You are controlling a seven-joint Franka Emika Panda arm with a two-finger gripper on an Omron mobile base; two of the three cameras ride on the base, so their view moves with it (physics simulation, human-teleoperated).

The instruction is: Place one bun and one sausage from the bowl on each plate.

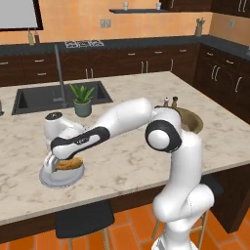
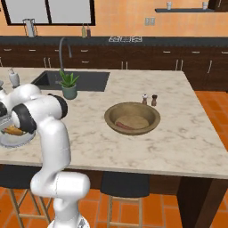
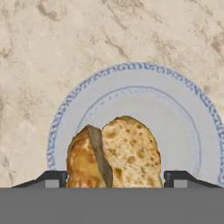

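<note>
The gripper holds a bun [image 3: 114, 153] above a plate [image 3: 183, 113] near the counter's [image 1: 146, 93] front edge. The bowl [image 2: 132, 118] sits well apart from it, holding a sausage [image 2: 124, 126]. A potted plant [image 1: 82, 99] stands behind the plate, beside the sink [image 1: 39, 97].

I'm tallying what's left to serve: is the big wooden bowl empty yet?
Not empty: the wide olive-brown wooden bowl holds one slim reddish-brown sausage by its near wall.
</note>
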